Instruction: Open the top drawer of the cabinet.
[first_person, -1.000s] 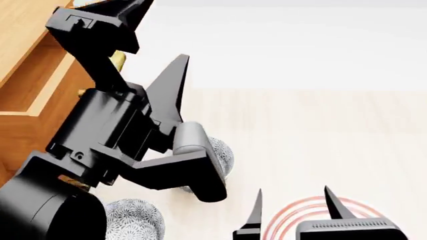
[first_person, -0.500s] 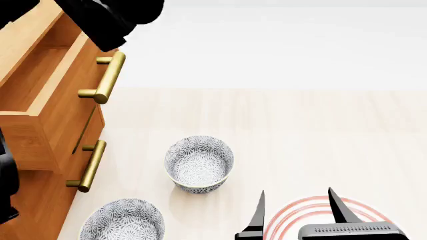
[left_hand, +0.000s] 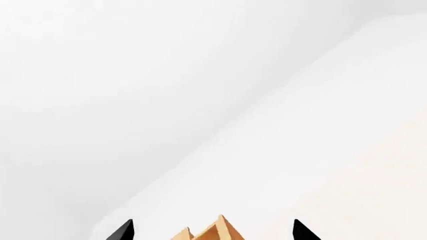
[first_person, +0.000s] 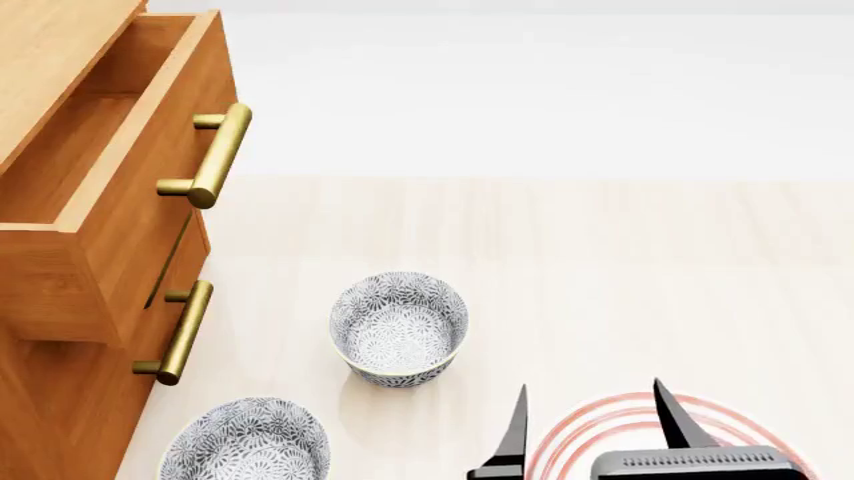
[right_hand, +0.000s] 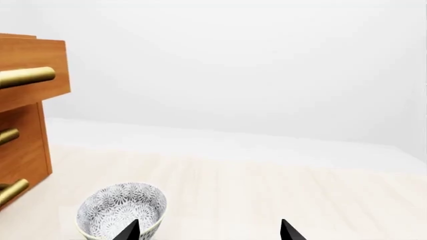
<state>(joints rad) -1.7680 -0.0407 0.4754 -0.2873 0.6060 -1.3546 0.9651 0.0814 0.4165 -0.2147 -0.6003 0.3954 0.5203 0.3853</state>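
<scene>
The orange-brown cabinet (first_person: 60, 400) stands at the left of the head view. Its top drawer (first_person: 134, 190) is pulled out, showing the paler box interior, with its brass handle (first_person: 214, 157) free. A lower drawer's brass handle (first_person: 178, 333) sits below it. The top drawer front also shows in the right wrist view (right_hand: 33, 70). My left gripper (left_hand: 212, 231) is out of the head view; in its wrist view the jaws are wide apart and empty, with a wooden corner (left_hand: 217, 231) between the tips. My right gripper (first_person: 587, 425) is open and empty at the bottom right.
Two patterned bowls stand on the pale floor: one (first_person: 398, 328) in front of the cabinet, one (first_person: 247, 440) nearer me by the cabinet's base. A red-ringed plate (first_person: 607, 435) lies under my right gripper. A white wall lies beyond.
My left arm, which was at the top drawer's handle, has lifted up and left out of the head view. The drawer stays pulled out. My right gripper is still.
</scene>
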